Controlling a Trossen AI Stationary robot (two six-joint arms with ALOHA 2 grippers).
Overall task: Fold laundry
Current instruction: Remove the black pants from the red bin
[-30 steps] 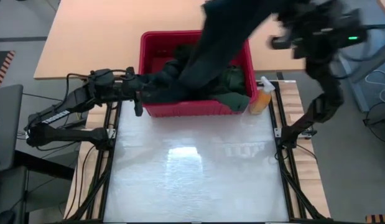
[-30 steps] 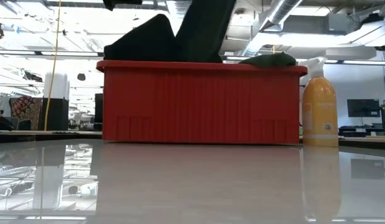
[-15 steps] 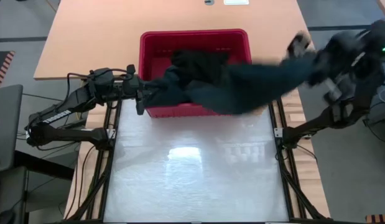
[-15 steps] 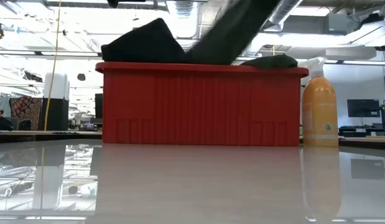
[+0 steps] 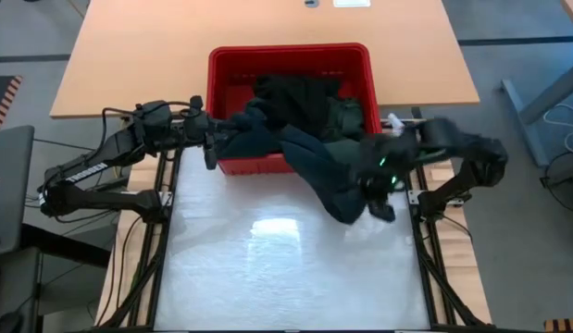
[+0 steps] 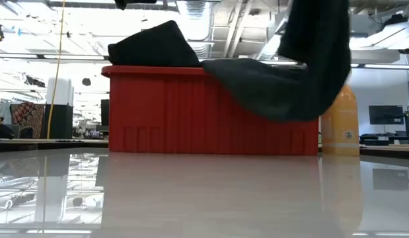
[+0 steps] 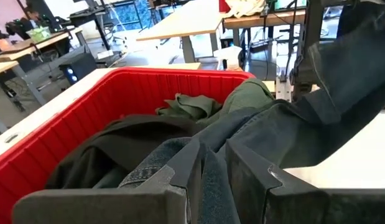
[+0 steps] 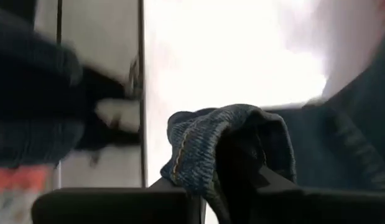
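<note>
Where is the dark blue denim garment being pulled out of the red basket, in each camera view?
High: denim garment trails from the basket's front rim onto the table.
Low: hangs over the rim, right of centre.
Left wrist: pinched between the end effector fingers.
Right wrist: bunched edge.
Shared landmark: red basket.

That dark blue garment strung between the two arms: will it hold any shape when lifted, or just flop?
Probably flop: the dark blue garment sags from the red basket over its front wall toward the table. It looks like thick stitched denim in the right tool, so likely heavyish for cloth. It seems unlikely to slip: the left tool pinches a fold firmly.
</note>
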